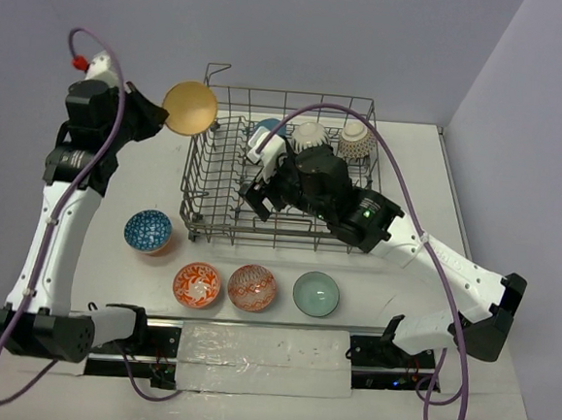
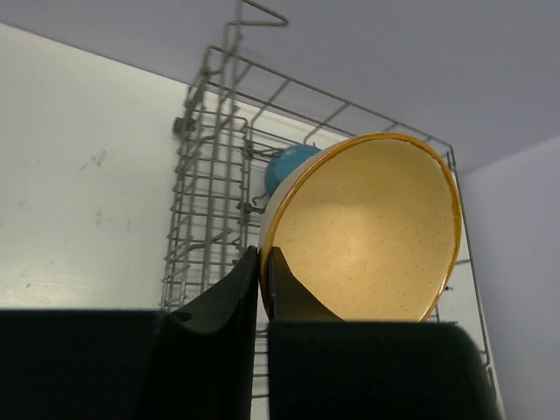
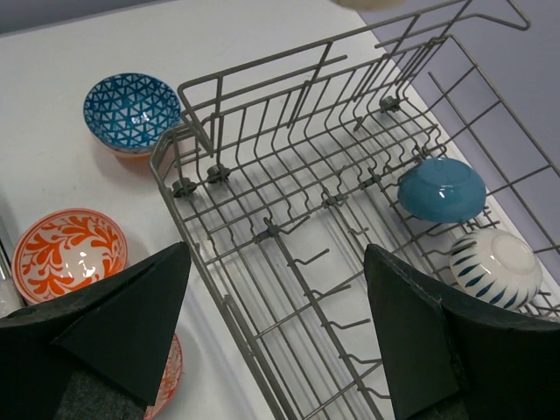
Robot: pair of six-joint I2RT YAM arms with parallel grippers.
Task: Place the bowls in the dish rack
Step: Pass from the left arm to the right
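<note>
My left gripper [image 1: 162, 115] is shut on the rim of a tan bowl [image 1: 190, 107], held in the air at the far left corner of the grey wire dish rack [image 1: 197, 186]; the left wrist view shows the bowl [image 2: 376, 236] pinched between my fingers. My right gripper [image 1: 254, 179] is open and empty above the rack's left half [image 3: 289, 254]. A teal-blue bowl [image 3: 442, 189] and a white striped bowl [image 3: 494, 267] lie upside down in the rack. On the table sit a blue-white bowl [image 1: 148, 230], two orange-red patterned bowls [image 1: 197, 284] [image 1: 251, 287] and a pale green bowl [image 1: 315, 293].
A further patterned bowl [image 1: 356, 142] lies upside down at the rack's far right. A taped strip [image 1: 264, 360] runs along the near edge between the arm bases. A purple wall stands behind the table.
</note>
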